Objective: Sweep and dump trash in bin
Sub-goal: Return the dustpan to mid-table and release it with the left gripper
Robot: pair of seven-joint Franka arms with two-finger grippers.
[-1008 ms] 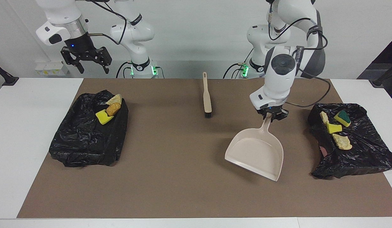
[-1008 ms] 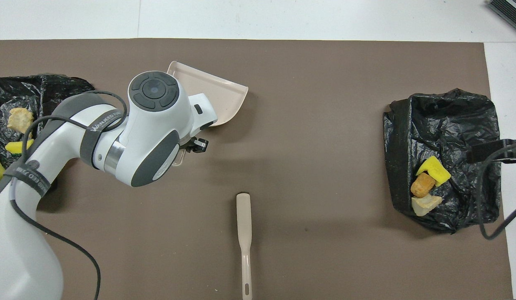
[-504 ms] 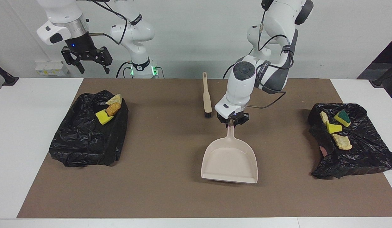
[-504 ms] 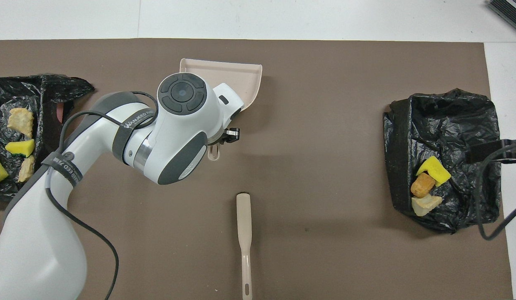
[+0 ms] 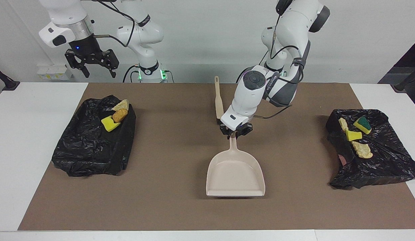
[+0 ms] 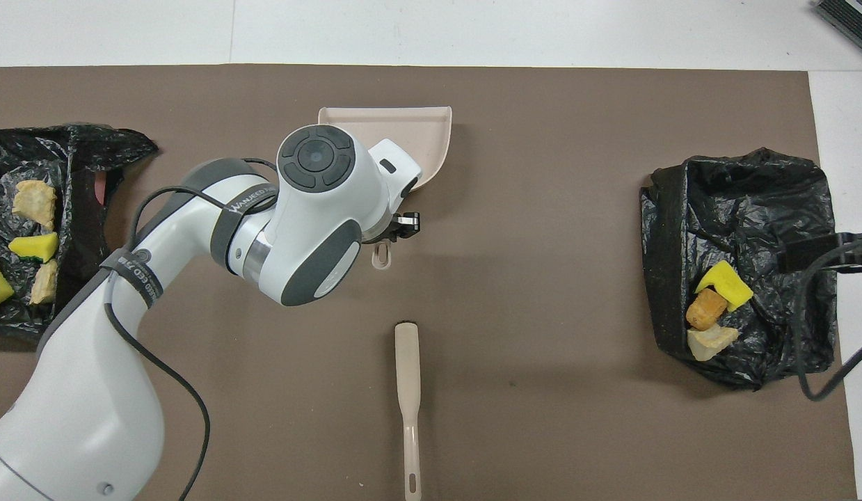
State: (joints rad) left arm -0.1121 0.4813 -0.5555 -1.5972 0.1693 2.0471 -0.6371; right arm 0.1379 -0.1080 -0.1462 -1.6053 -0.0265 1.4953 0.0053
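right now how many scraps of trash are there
7: three on the black bag at the right arm's end, yellow, orange, beige; four on the other bag.

This is a robotics lab, a test bench and no lived-in room. Two white robot arms [image 5: 281, 50] are bolted at one edge of a white table [image 5: 26, 134], with green status lights glowing at their bases and black cables looping along their links. A plain brown mat [image 5: 174, 150] covers the work surface like a staged test area, and the wall past the arms is bare and pale grey. A power strip [image 5: 55, 72] sits against that wall, and black stands [image 5: 4, 80] rise at the table's corners, the kind that carry cameras or lights.
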